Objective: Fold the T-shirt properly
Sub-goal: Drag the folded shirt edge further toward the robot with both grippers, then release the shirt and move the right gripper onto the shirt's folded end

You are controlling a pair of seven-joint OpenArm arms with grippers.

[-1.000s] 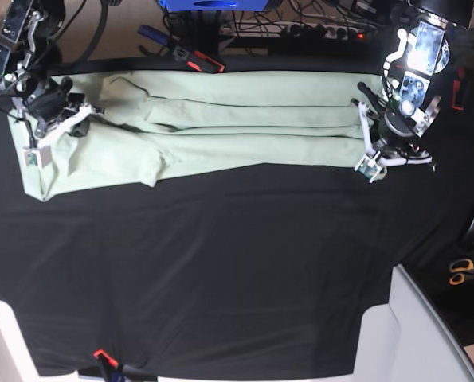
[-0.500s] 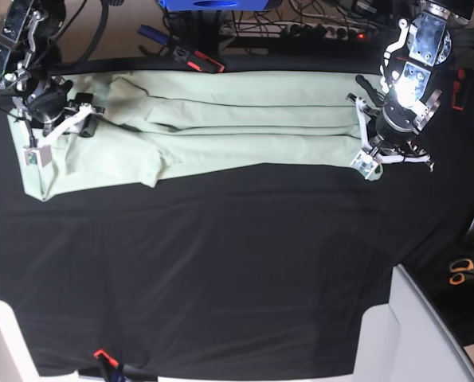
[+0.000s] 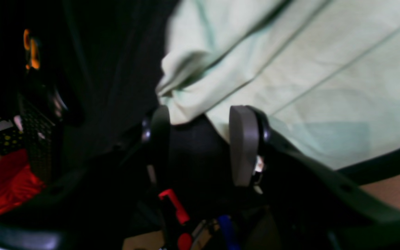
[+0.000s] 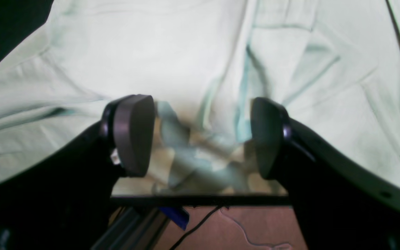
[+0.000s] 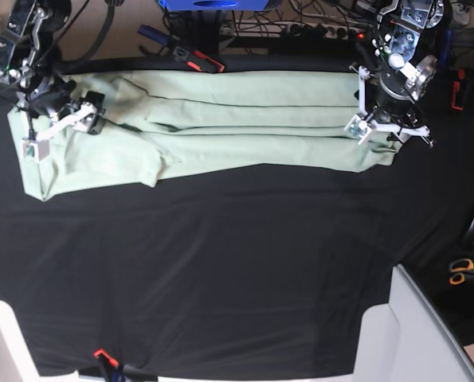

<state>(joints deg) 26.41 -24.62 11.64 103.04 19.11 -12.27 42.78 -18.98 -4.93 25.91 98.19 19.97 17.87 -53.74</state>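
**Letting Go of the Green Shirt**

Lying low in the base view is a big black cloth that covers most of the table. A white table corner pokes out at the lower right of that frame, and orange scissors sit at the right edge.

Farther up, the T-shirt lies across the top of the frame as a long folded band, stretching from the upper left almost to the upper right. It rests flat on the black cloth.

The right gripper is at the upper left of the base view, over the wide end of the shirt. Its wrist view shows the two pads standing far apart with only loose shirt folds under the gap. It holds nothing.

The left gripper is at the upper right, over the other end of the shirt. Its wrist view shows its pads apart too, and the shirt edge lies just past them, not pinched.

Behind the table, at the top edge, are cables and a blue thing.
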